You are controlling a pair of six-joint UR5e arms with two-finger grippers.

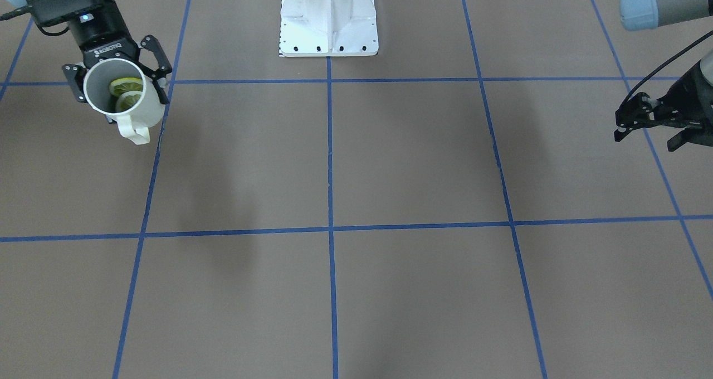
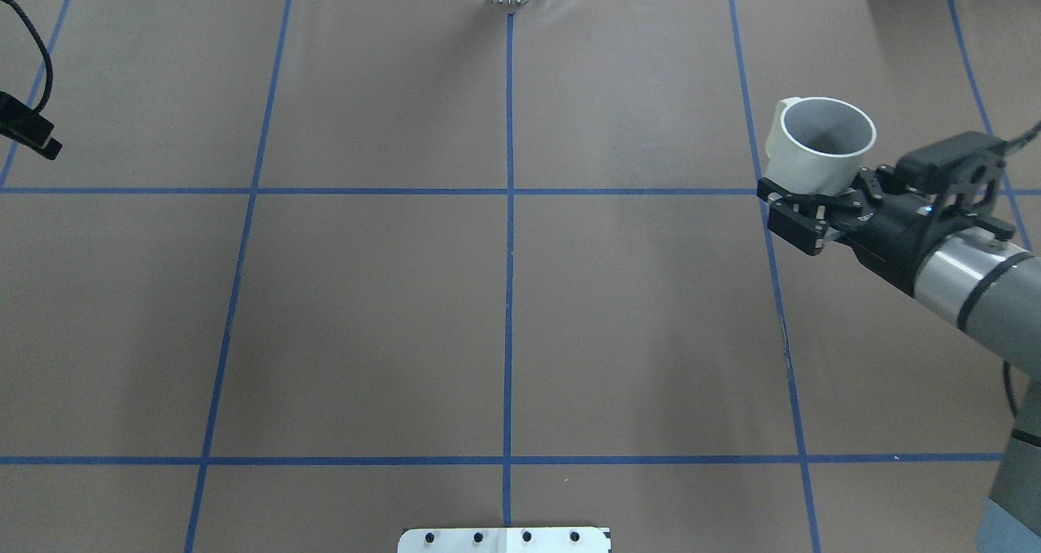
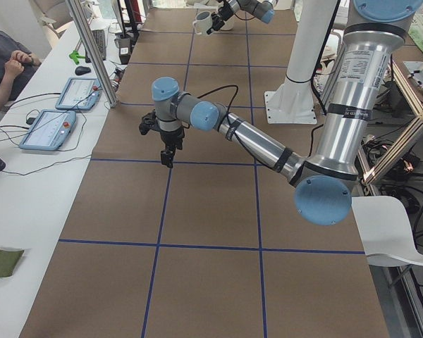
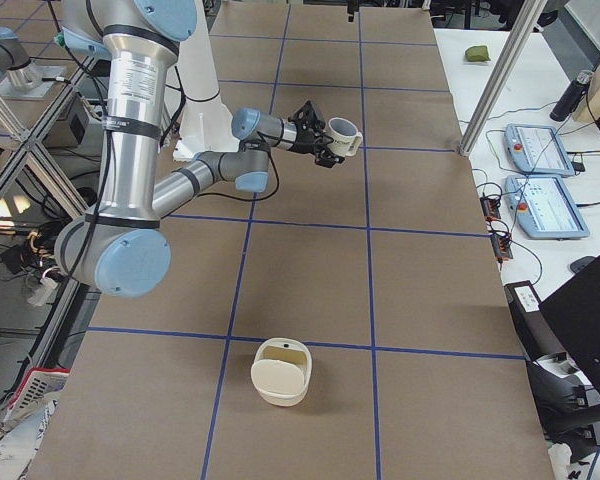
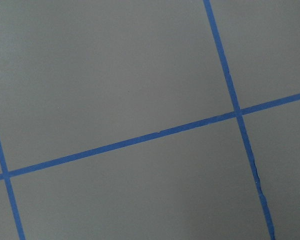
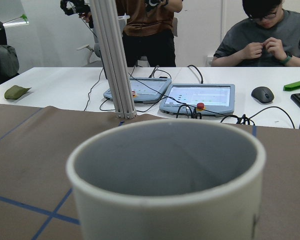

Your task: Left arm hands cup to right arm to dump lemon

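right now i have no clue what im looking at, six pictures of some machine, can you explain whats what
It is a robot with two grey arms at a brown table marked with blue tape. One picture faces the robot, one looks down from behind it, two look along the table from its ends, and two come from cameras on its wrists. The right gripper is shut on a white cup, held above the table, with lemon slices inside. The left gripper is open and empty, far off to the other side. A cream container sits on the table. The seated person is an operator.
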